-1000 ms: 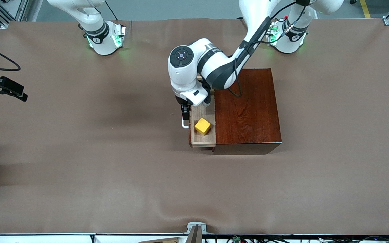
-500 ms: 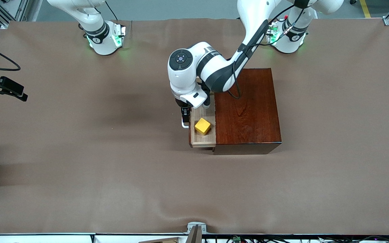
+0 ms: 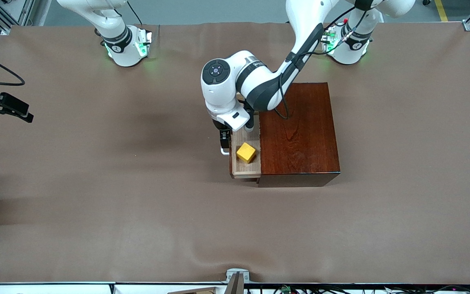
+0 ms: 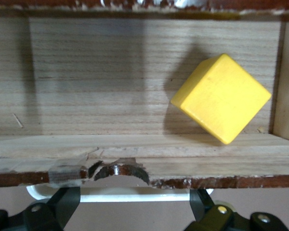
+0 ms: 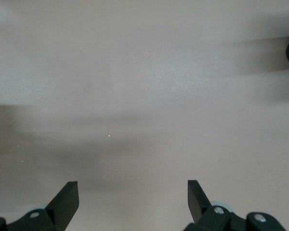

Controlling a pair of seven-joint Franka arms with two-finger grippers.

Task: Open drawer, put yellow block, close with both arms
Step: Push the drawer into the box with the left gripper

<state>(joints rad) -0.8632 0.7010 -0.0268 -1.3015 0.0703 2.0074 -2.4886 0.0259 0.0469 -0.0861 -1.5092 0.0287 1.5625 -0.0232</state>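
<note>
The drawer (image 3: 244,168) stands partly out of the mahogany box (image 3: 300,134), toward the right arm's end of the table. The yellow block (image 3: 246,152) lies inside it and fills a small part of the left wrist view (image 4: 221,98). My left gripper (image 3: 224,142) is low in front of the drawer's dark front, at the white handle (image 3: 221,152). In the left wrist view the gripper (image 4: 133,198) is open, one finger near each end of the handle bar (image 4: 111,194). My right gripper (image 3: 23,114) waits open over bare cloth near the right arm's end of the table (image 5: 133,190).
Brown cloth (image 3: 137,212) covers the whole table. The two green-lit arm bases (image 3: 127,47) (image 3: 347,45) stand along the table edge farthest from the front camera. The left arm's elbow hangs over the box's edge.
The drawer with the block has slid a little way into the box, and my left gripper has moved with it. The right arm has not moved.
</note>
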